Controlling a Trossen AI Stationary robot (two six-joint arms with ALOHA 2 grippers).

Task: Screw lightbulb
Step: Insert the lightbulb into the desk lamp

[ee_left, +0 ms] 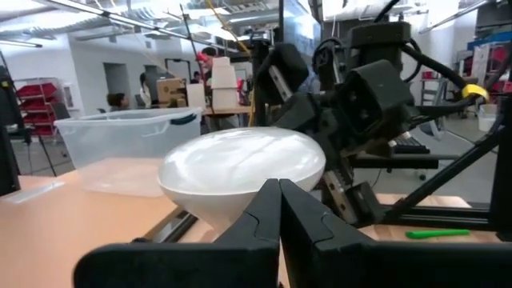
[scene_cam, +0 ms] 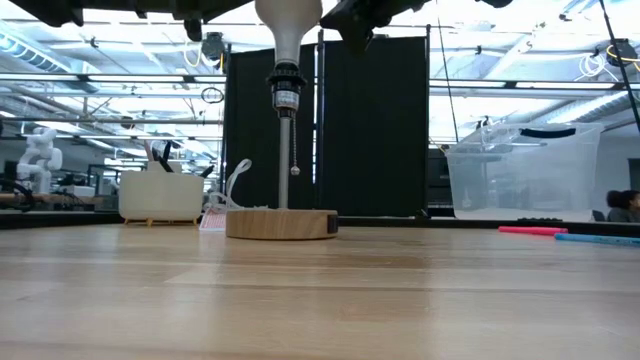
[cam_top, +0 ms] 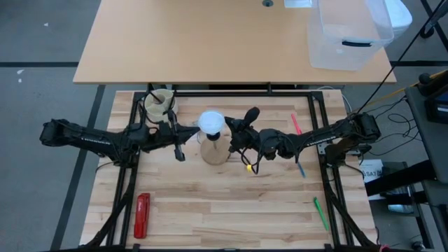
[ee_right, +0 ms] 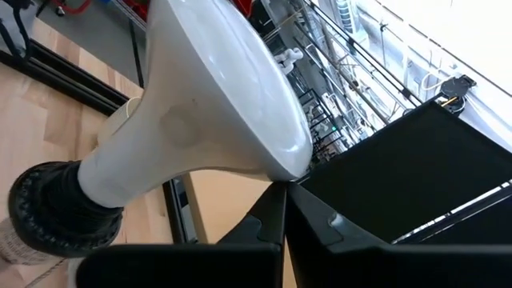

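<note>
The lightbulb (cam_top: 211, 122) sat upright in the black socket (scene_cam: 286, 78) on the wooden lamp base (scene_cam: 281, 222) — left gripper (cam_top: 190, 131) and right gripper (cam_top: 229, 126) flanked its dome, both pinched closed, holding nothing.

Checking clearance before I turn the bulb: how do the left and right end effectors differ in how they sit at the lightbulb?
The left end effector comes in from the left of the lightbulb; the right end effector comes in from the right. In the high view the left one sits right against the dome's edge, and so does the right one; contact is unclear. Both are shut, at dome height.
</note>
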